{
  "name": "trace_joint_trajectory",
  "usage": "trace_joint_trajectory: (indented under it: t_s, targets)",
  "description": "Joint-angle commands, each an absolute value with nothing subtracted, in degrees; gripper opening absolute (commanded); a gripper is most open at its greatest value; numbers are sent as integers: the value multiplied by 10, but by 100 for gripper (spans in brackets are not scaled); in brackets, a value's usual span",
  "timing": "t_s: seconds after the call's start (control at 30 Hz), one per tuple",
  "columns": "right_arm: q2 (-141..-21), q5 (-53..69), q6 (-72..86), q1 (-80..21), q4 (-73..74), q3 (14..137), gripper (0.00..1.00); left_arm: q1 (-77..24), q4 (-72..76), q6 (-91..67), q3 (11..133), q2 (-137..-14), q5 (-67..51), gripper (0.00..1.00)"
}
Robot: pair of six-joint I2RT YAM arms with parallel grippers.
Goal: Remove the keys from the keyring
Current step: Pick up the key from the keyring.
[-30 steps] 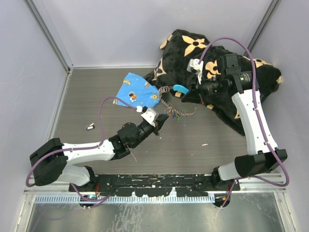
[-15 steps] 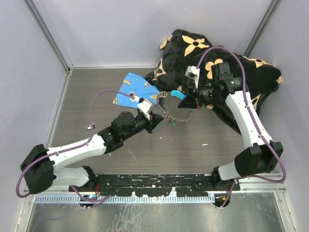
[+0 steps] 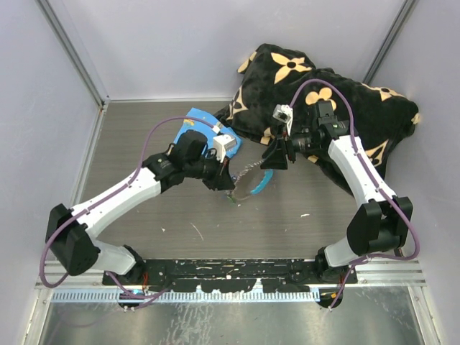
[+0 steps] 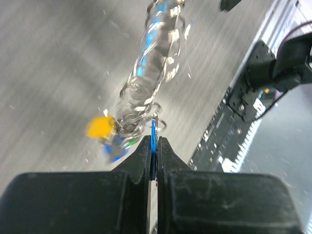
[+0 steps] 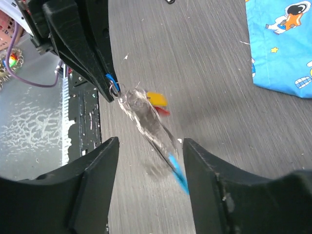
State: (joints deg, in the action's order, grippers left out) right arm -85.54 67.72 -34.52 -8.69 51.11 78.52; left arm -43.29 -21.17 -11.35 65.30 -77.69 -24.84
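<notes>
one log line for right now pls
left pincer: shut on thin coiled metal keyring | right pincer: open, nothing gripped | small coloured-head keys: on keyring | task: keys not yet off

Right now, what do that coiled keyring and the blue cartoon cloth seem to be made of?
The keyring looks like bright metal wire wound into a spring: it glints silver, though motion blur leaves clear plastic possible. The blue cloth looks like thin matte woven fabric: flat, printed with cartoon astronauts, no shine.
</notes>
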Motion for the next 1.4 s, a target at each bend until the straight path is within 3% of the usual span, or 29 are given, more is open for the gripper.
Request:
trace_joint_trajectory:
  t_s: [0.0, 0.17, 0.37, 0.57, 0.7, 1.0, 1.37]
  targets:
    - [-856, 701, -367, -75, 488, 779, 63, -419, -398, -104, 739, -802, -338, 0]
    - [-854, 711, -421, -72, 510, 776, 66, -418, -552, -72, 812, -856, -361, 0]
    - [-840, 794, -505, -73, 520, 750, 66, -428, -684, -2, 896, -892, -283, 0]
    - [-828, 859, -820, -97, 669, 726, 75, -445, -733, 47, 949, -900, -246, 0]
    - [-837, 834, -866, -123, 715, 741, 75, -468, -742, 77, 971, -905, -208, 0]
    - [-816, 792, -885, -169, 714, 744, 72, -484, -771, 93, 1017, -936, -195, 0]
    - [-768, 730, -754, -177, 561, 697, 68, -483, -783, 108, 1038, -946, -205, 0]
